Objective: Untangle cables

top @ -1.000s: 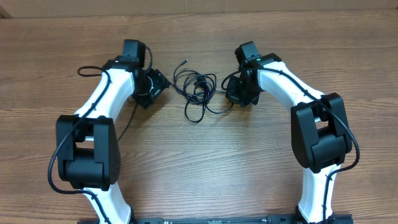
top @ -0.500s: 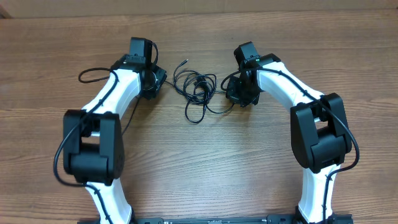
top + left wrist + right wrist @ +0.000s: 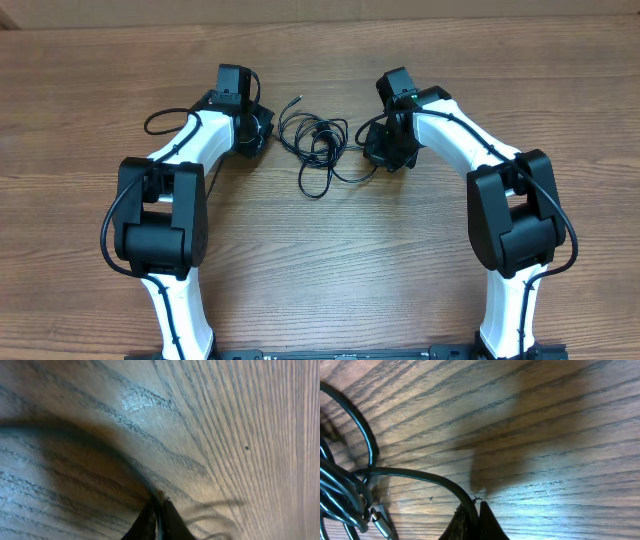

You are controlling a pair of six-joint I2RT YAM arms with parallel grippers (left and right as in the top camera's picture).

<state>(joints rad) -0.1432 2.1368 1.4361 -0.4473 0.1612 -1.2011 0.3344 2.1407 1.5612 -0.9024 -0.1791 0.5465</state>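
The cables [image 3: 318, 142] lie in a loose black tangle at the middle back of the wooden table [image 3: 330, 260], one plug end [image 3: 297, 100] sticking up and left. My left gripper [image 3: 264, 130] sits at the tangle's left edge. In the left wrist view the left gripper [image 3: 159, 506] is shut, a thin dark strand pinched between its tips and curving away up and left, blurred. My right gripper [image 3: 384, 154] is at the tangle's right edge. In the right wrist view the right gripper [image 3: 477, 508] is shut on a cable [image 3: 420, 476] that arcs left to the bunch and a plug [image 3: 380, 521].
Both white arms reach in from the near edge, the left arm [image 3: 165, 200] and the right arm [image 3: 510, 210] flanking the tangle. A thicker black arm cable [image 3: 160, 122] loops out beside the left arm. Bare wood lies all round.
My left arm has swung right toward the tangle, and its jaws have gone from open to shut. The right arm and the cables have not moved.
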